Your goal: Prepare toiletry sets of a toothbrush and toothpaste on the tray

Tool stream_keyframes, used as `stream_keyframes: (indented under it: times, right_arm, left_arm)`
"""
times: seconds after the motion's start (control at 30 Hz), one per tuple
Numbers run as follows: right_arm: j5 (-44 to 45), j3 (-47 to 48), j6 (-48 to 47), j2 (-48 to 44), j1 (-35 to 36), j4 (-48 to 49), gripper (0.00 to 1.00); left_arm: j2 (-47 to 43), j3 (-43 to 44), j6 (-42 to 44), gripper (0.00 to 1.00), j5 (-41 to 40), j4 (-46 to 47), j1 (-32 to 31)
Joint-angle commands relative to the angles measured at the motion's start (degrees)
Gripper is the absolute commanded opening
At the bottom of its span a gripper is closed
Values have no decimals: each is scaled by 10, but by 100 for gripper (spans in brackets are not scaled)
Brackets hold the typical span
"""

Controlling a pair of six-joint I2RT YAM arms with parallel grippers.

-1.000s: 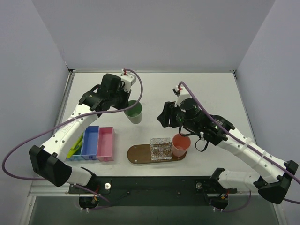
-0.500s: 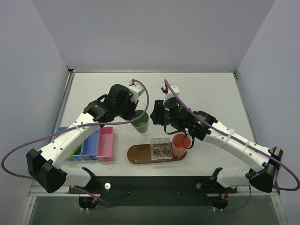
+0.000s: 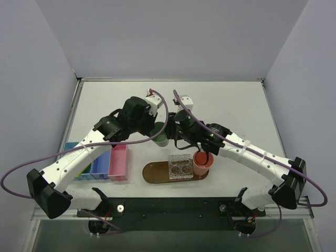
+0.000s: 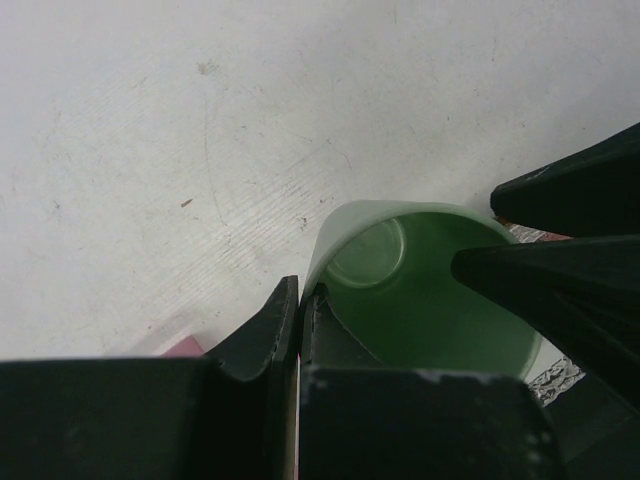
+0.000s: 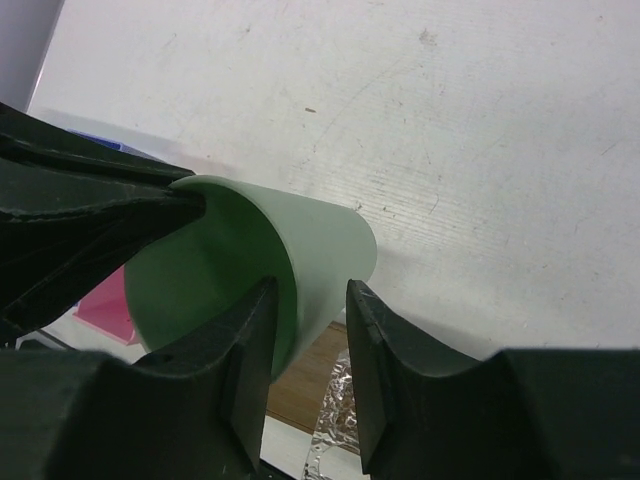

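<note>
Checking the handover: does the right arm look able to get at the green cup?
Probably yes: the right claw straddles the wall of the green cup, opposite the left claw pinching its rim.

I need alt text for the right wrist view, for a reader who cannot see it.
A tilted green cup above the white table has its rim between the fingers of the right gripper, one inside, one outside. The left gripper pinches the opposite rim.

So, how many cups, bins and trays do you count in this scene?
Cups: 2 (green cup, red cup)
Bins: 3 (pink bin, blue bin, teal bin, partly hidden)
Trays: 1 (wooden tray)
Total: 6
</note>
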Motion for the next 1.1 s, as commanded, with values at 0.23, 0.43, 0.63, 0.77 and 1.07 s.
stream_keyframes:
  times: [0.23, 0.43, 0.63, 0.77, 1.07]
  right_arm:
    - [61, 36, -4, 47, 14, -17, 14]
    - [64, 41, -4, 53, 14, -15, 0]
    - [69, 36, -9, 45, 14, -1, 0]
    - [70, 30, -12, 37, 8, 6, 0]
    - [70, 11, -28, -10, -17, 13, 0]
  left_arm:
    - [-13, -8, -4, 0, -7, 60, -20]
    - [-28, -20, 2, 0, -4, 82, -21]
    - [-60, -44, 11, 19, 9, 115, -21]
    - [-77, -55, 21, 49, 17, 125, -19]
    - [-113, -78, 28, 77, 38, 150, 39]
